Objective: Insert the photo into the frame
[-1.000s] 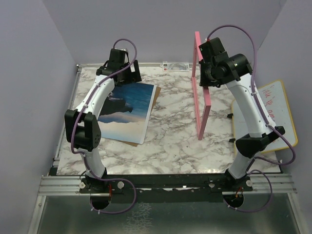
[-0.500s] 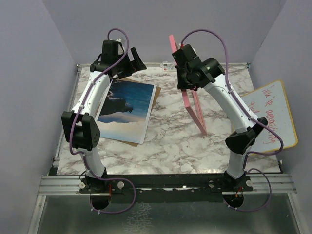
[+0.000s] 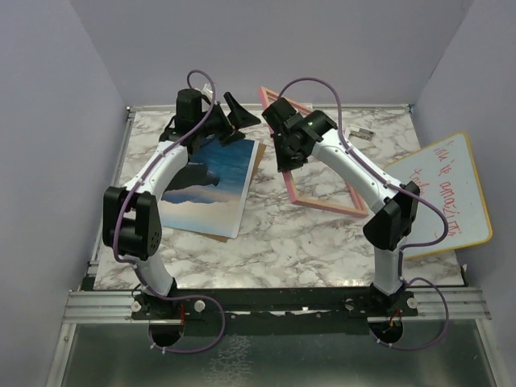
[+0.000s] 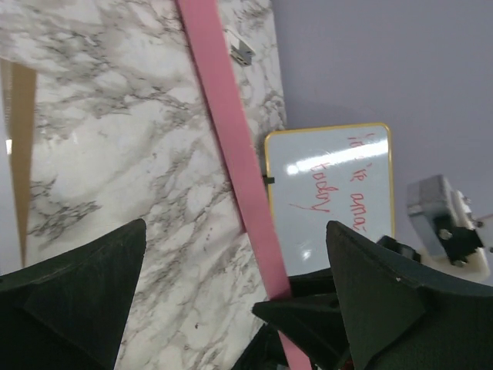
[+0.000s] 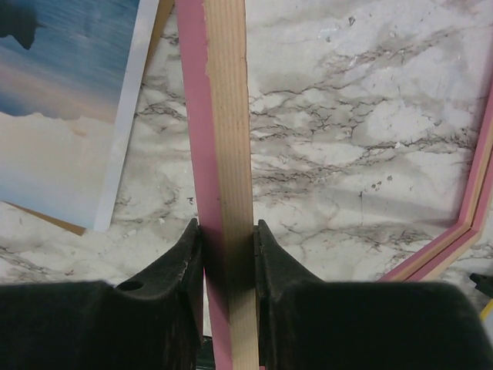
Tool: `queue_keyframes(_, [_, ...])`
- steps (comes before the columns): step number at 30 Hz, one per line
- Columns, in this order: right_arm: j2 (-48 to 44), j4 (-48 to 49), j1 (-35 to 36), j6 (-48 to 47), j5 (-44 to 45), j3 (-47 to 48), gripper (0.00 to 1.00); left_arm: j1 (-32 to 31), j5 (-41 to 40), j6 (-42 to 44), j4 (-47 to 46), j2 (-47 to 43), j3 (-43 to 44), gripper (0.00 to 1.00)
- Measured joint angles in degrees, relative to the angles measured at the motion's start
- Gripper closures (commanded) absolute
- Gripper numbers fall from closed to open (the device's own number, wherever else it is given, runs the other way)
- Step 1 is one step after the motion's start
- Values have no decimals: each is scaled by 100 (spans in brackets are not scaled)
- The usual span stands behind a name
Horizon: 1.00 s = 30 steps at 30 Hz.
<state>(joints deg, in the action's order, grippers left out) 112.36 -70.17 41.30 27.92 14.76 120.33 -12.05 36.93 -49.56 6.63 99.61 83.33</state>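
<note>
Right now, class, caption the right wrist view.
Right gripper pinches the frame over the marble table, photo at left.

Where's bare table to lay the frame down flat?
Bare marble along the near edge, between the photo and right arm base. Crowded far centre: right end effector holds the tilted frame beside the left end effector.

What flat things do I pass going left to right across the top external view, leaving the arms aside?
sea photo → pink frame → whiteboard with red writing
</note>
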Motion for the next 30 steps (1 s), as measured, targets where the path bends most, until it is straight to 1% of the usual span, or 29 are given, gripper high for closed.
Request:
queue_keyframes(4, [2, 98, -4, 103, -94, -280, 99, -308, 111, -350, -739, -4, -264, 1])
queue_keyframes(9, [-31, 459, -2, 229, -284, -702, 99, -597, 151, -551, -1335, 208, -426, 1])
queue_keyframes(13, [-74, 774, 2, 321, -490, -1123, 99, -732, 52, -289, -1263, 533, -422, 1])
queue_keyframes(17, [-177, 1099, 2, 382, -680, -1537, 99, -802, -116, 33, -984, 831, -422, 7])
queue_keyframes(18, [-212, 1165, 2, 400, -721, -1620, 99, -824, -155, 94, -935, 894, -422, 11])
queue_keyframes(19, [-236, 1224, 2, 413, -765, -1674, 99, -841, -181, 146, -892, 940, -422, 18])
queue_keyframes(21, [-293, 1346, 2, 435, -835, -1775, 99, -863, -258, 238, -800, 1025, -422, 29])
queue_keyframes(23, [-352, 1440, 2, 466, -911, -1867, 98, -887, -297, 299, -743, 1082, -422, 42])
queue_keyframes(25, [-398, 1534, 0, 487, -977, -1945, 91, -911, -317, 350, -721, 1117, -422, 53])
queue_keyframes(30, [-660, 1998, 2, 525, -1147, -2516, 74, -957, -280, 345, -874, 1145, -424, 76])
